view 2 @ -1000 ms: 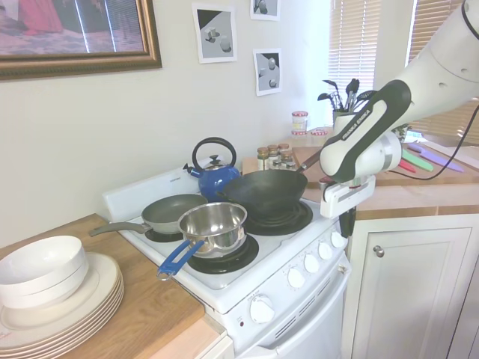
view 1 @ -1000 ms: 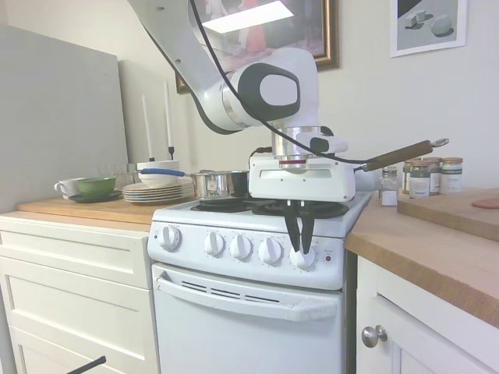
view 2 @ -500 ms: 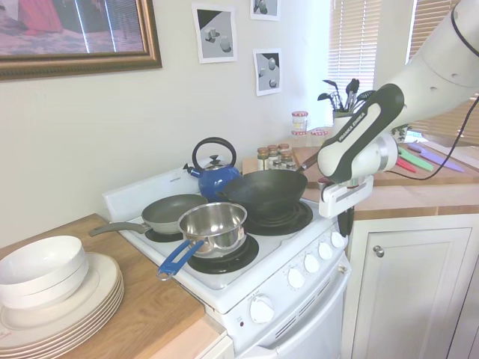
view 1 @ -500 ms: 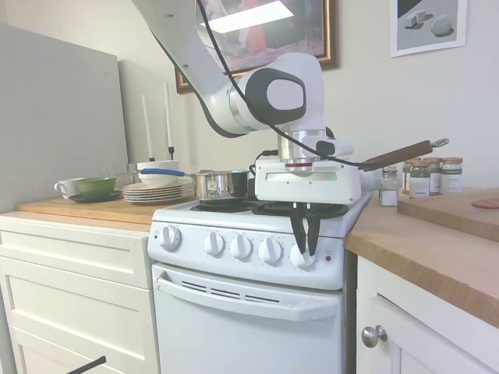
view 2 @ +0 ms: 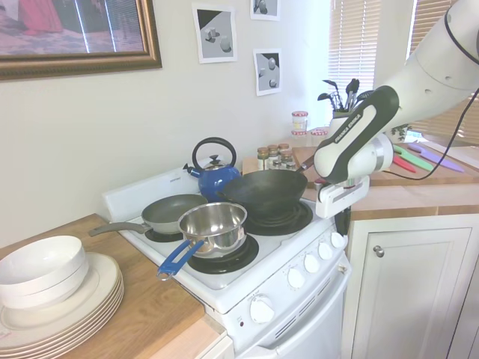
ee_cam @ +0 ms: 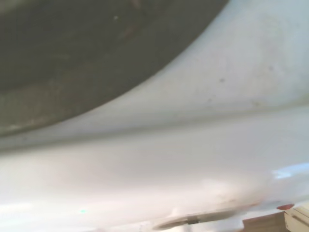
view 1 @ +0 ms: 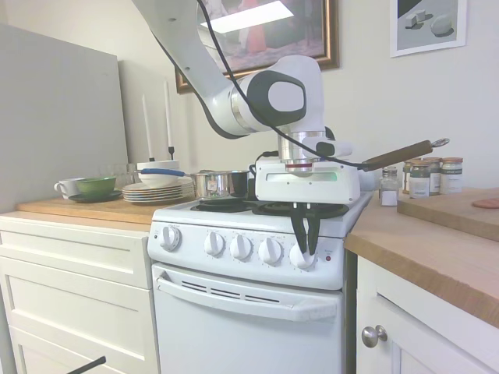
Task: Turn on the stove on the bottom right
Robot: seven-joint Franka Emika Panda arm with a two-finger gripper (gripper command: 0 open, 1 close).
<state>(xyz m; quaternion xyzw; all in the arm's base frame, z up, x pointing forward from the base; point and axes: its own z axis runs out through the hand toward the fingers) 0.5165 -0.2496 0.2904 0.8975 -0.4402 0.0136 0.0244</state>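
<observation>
We find the stove (view 1: 257, 257) between white cabinet drawers (view 1: 74, 257) and a wooden worktop (view 1: 437, 249), with five round knobs along its front panel. The gripper (view 1: 304, 248) hangs straight down in front of the panel, its two dark fingers (view 1: 297, 232) drawn close together on the rightmost knob (view 1: 301, 256). We judge them shut without gripping that knob, though any contact is small in the first exterior view. In the second exterior view the gripper (view 2: 343, 224) sits just above the same end knob (view 2: 338, 240), which is in plain view.

The relation that matters: the knob's axis points out of the panel, horizontally toward the room, while the fingers come from directly above, across that axis. Turning it therefore calls for a sideways swing of the fingers about that axis. The red light (view 1: 328, 258) lies just beside the knob. The wrist view shows mostly blurred white enamel, with a large dark curved shape at the upper left.
</observation>
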